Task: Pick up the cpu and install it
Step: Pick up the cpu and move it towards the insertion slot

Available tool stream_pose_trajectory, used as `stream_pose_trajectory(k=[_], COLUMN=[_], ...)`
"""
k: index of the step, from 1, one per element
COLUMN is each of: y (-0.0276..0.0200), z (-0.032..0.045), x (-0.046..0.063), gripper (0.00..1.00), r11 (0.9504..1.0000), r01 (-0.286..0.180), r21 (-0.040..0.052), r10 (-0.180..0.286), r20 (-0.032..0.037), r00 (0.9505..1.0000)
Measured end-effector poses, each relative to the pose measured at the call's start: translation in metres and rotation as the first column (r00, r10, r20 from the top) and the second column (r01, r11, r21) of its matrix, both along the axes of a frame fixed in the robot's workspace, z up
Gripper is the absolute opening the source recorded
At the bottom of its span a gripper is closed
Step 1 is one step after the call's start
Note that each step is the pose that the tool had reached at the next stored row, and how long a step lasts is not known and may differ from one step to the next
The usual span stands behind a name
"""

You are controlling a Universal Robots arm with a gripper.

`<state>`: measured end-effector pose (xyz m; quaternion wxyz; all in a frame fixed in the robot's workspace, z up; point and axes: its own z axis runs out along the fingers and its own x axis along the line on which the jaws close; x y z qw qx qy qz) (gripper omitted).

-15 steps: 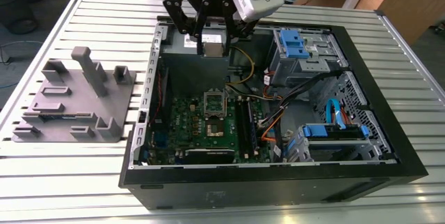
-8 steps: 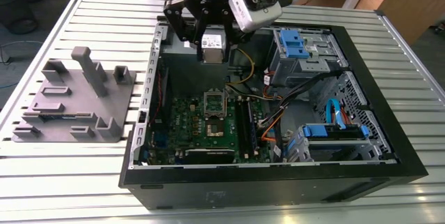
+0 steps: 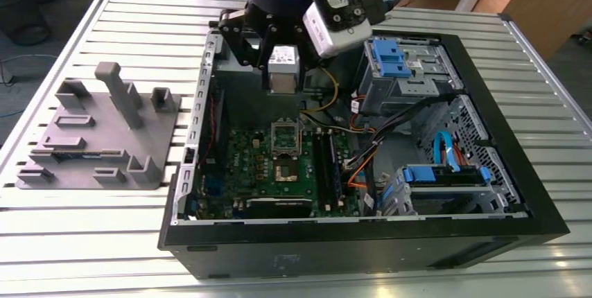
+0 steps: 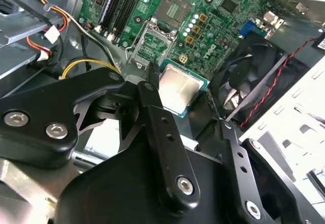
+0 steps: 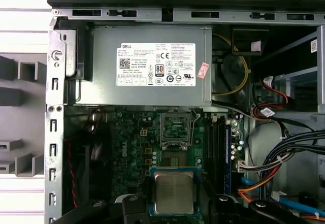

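Note:
The cpu (image 4: 179, 88), a small square chip with a shiny metal top and green rim, sits flat between the black fingers (image 4: 152, 107) of my gripper (image 4: 182, 98), which is shut on it. In the first wrist view the cpu (image 5: 173, 192) hangs just short of the bare motherboard socket (image 5: 172, 159). The socket's metal frame (image 5: 176, 126) is flipped up beyond it. From outside, my gripper (image 3: 265, 40) hovers high over the far end of the open computer case, well above the socket (image 3: 285, 168).
The case's black rim (image 3: 370, 239) rings the green motherboard (image 3: 249, 166). A grey power supply (image 5: 150, 64) sits at the far end. Blue drive cages (image 3: 403, 62), cables (image 3: 365, 166) and a fan (image 4: 254, 76) crowd the sides. A grey tray (image 3: 93, 138) stands at the exterior view's left.

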<state>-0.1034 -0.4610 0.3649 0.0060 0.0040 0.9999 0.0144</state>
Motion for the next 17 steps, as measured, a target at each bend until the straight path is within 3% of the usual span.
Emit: stream_pose_trajectory(k=[5,17], y=[-0.0008,-0.0008], z=[-0.0051,-0.0074], x=[0.0001,0.0038], gripper=[0.47,0.47], r11=[1.0,1.0], r01=[0.0,0.0], r21=[-0.0028,-0.0035], r10=[0.0,0.0], r20=[-0.0001,-0.0001], r00=[1.0,1.0])
